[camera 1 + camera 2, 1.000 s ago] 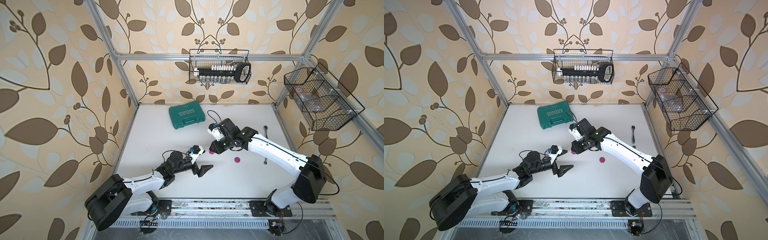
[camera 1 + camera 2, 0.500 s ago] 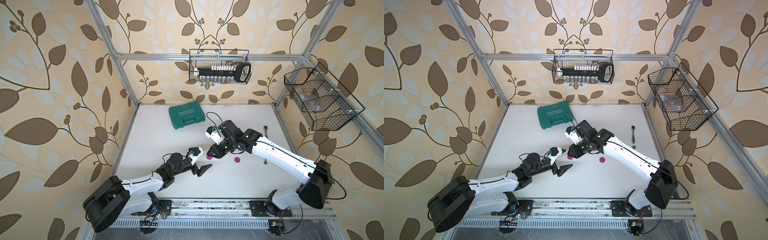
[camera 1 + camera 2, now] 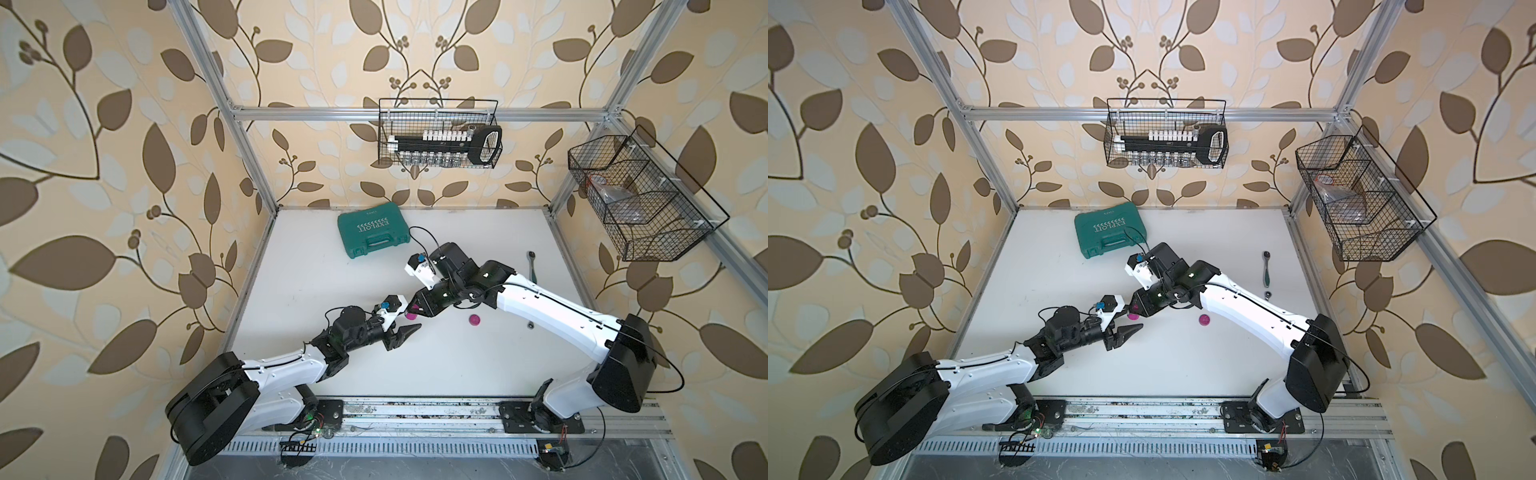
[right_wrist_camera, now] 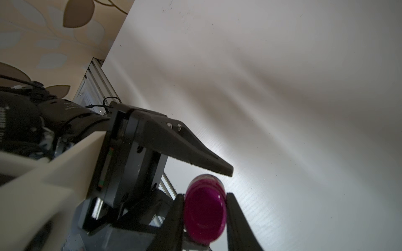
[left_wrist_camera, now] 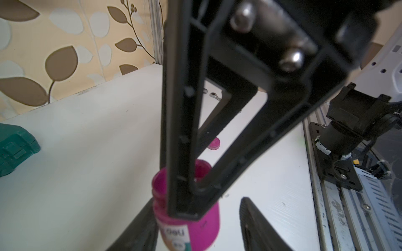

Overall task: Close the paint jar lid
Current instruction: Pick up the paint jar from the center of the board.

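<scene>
Right now the tiny magenta-pink plastic paint jar (image 5: 195, 223) is pinched in my right end effector (image 4: 205, 195), jaws clamped on its sides, near the middle of the white surface (image 3: 311, 291). My left end effector (image 5: 193, 217) straddles the same jar with jaws partway apart: one finger (image 5: 139, 228) lies against it, the other stands clear. The flat round magenta-pink lid (image 3: 473, 319) lies alone on the surface, apart from both, on the right arm's side.

My worry is that an uneven squeeze from that one touching finger could swivel the jar in the right's pinch, since a glossy, smooth cylinder gives little bite. The mouth is open and the threaded neck bare, so a tilt may spill paint. Two sets of matte black fingers crowd one small body, and their serrated inner edges could clash. The jar's base is clear of the surface.
</scene>
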Action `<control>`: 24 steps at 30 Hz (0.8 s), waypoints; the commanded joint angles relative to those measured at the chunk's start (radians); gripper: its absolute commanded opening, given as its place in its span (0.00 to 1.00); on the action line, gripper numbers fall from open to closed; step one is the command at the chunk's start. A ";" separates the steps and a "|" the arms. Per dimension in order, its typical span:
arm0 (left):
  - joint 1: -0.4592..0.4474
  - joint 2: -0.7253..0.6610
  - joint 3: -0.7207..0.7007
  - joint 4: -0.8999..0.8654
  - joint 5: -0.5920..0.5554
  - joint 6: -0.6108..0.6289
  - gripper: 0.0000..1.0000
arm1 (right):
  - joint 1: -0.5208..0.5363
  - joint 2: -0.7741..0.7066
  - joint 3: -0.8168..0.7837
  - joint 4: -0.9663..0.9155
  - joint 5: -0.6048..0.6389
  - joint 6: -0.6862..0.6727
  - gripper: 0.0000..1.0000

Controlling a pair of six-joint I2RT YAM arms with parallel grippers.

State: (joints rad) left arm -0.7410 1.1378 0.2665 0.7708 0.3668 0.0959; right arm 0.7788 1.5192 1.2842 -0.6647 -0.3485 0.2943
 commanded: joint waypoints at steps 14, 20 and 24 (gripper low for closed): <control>-0.011 -0.039 0.012 0.000 0.014 0.003 0.38 | 0.007 0.022 -0.017 0.040 -0.024 0.024 0.25; -0.011 -0.042 0.010 0.011 0.005 -0.005 0.40 | 0.012 0.022 -0.026 0.048 -0.023 0.032 0.25; -0.011 -0.041 0.011 0.015 -0.004 -0.010 0.44 | 0.019 0.021 -0.032 0.061 -0.026 0.040 0.25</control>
State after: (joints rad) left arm -0.7403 1.1210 0.2665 0.7296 0.3550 0.0849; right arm 0.7856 1.5261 1.2747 -0.6506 -0.3637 0.3210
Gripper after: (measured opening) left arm 0.436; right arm 0.251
